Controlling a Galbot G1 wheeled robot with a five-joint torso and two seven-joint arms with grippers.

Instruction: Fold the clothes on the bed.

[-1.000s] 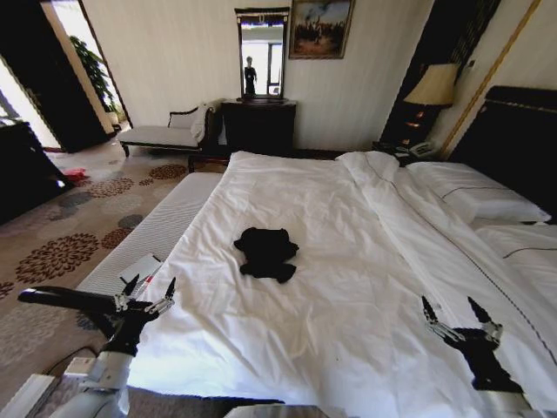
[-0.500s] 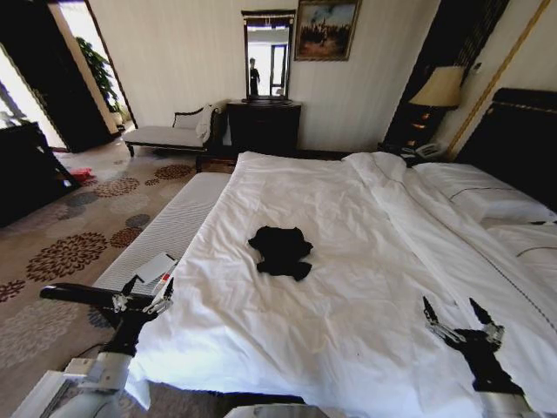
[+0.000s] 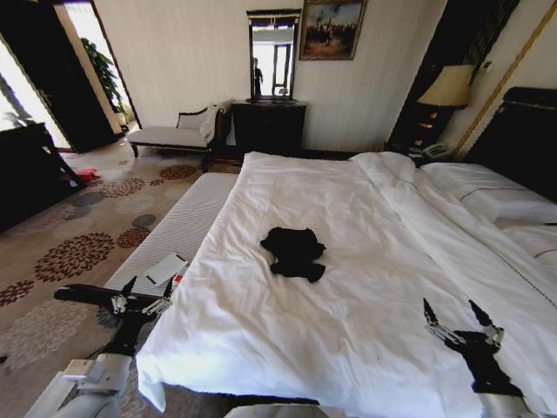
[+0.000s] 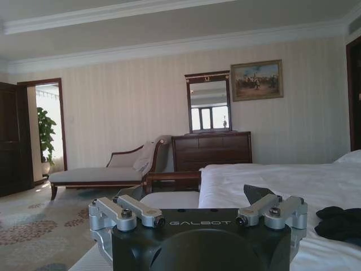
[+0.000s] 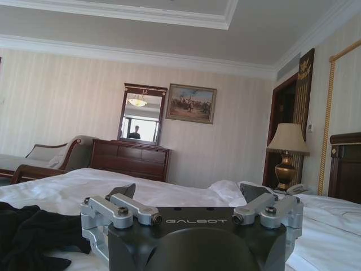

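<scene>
we are at the approach step: the black t-shirt [image 3: 294, 252] lies crumpled mid-bed [image 3: 365, 218], well apart from both arms. our left end effector [image 3: 144, 296] and right end effector [image 3: 461, 324] hang wide, empty. next we judge we must close in and spread it flat.

Left claw [image 3: 144, 296], right claw [image 3: 461, 320] spread, low.

Floral carpet [image 3: 78, 252]; dark dresser [image 3: 268, 127]
</scene>
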